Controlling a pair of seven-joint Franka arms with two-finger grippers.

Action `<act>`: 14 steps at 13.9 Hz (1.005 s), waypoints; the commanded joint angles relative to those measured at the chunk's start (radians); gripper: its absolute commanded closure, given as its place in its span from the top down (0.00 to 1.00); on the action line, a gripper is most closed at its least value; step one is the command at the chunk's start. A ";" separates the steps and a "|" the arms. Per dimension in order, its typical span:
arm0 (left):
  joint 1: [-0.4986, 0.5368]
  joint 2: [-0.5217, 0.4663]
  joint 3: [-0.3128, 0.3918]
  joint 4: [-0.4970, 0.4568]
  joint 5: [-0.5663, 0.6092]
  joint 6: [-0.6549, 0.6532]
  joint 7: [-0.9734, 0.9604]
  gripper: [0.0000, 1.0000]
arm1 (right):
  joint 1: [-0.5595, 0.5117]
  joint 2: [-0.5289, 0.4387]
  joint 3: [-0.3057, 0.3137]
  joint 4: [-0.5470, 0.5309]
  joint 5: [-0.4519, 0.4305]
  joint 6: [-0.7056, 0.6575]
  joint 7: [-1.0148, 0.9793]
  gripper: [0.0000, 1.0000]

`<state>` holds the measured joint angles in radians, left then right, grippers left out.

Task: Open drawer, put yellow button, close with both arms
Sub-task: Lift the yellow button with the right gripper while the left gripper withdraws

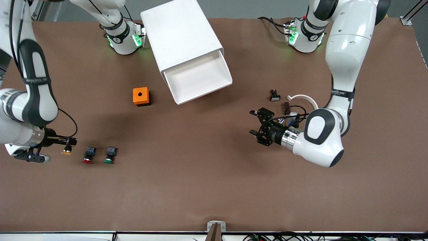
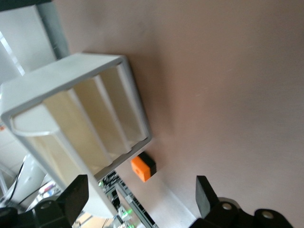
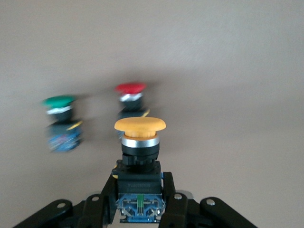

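The white cabinet [image 1: 182,36] lies in the middle of the table with its uppermost drawer [image 1: 200,80] pulled out and nothing in it. At the right arm's end, my right gripper [image 1: 69,143] is shut on the black-and-blue body of the yellow button [image 1: 67,151], whose cap [image 3: 139,124] points away from the gripper [image 3: 139,187]. My left gripper [image 1: 258,127] hangs open over bare table toward the left arm's end, holding nothing. Its fingers [image 2: 204,194] point toward the cabinet's cream drawer fronts [image 2: 90,126].
A red-capped button [image 1: 88,155] and a green-capped one [image 1: 110,155] stand in a row beside the yellow one. An orange box [image 1: 141,96] sits beside the open drawer. Near the left arm lie a small black switch [image 1: 275,95] and a white ring piece [image 1: 303,98].
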<state>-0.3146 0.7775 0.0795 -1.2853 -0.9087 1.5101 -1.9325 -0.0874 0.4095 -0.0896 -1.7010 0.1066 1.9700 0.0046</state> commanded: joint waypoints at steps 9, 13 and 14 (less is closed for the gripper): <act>-0.018 -0.021 0.114 0.011 0.288 -0.008 0.497 0.99 | 0.601 -0.453 -0.001 -0.181 0.110 -0.131 1.131 0.00; -0.080 -0.064 0.115 0.014 0.359 0.028 0.670 0.99 | 0.780 -0.399 -0.002 -0.183 0.088 0.001 1.431 0.00; -0.080 -0.070 0.114 0.014 0.361 0.028 0.719 0.99 | 0.813 -0.381 -0.002 -0.183 0.061 0.021 1.496 0.00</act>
<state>-0.3801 0.7450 0.1892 -1.2560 -0.5768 1.5289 -1.2977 0.6698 0.0027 -0.0744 -1.8779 0.1910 1.9513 1.3969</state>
